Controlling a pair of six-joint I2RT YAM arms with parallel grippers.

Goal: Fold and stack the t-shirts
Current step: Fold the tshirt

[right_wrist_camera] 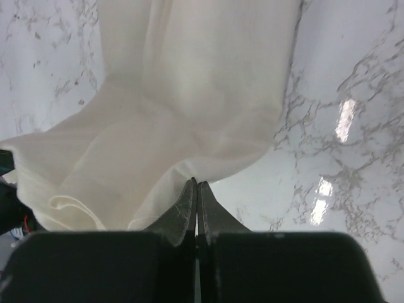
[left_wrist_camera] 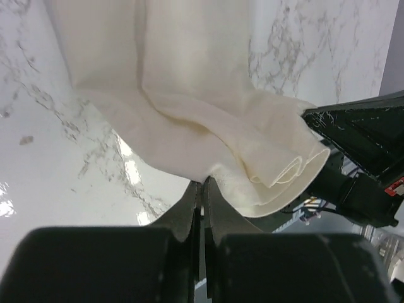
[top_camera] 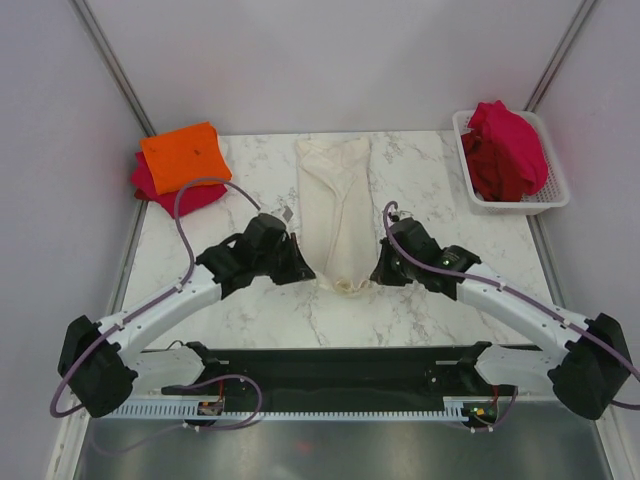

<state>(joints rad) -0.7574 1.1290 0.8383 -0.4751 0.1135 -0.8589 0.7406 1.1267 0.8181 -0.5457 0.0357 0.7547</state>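
Observation:
A cream-white t-shirt (top_camera: 338, 205) lies folded into a long narrow strip down the middle of the table. My left gripper (top_camera: 303, 270) is shut on its near left corner (left_wrist_camera: 189, 158). My right gripper (top_camera: 378, 273) is shut on its near right corner (right_wrist_camera: 208, 158). The near end is lifted and bunched between them. A folded bright orange t-shirt (top_camera: 182, 155) rests on a folded crimson one (top_camera: 196, 196) at the back left. More crimson t-shirts (top_camera: 506, 150) are heaped in the basket.
A white plastic mesh basket (top_camera: 553, 200) stands at the back right corner. Grey walls enclose the marble table (top_camera: 430, 180) on three sides. A black rail and cable tray run along the near edge.

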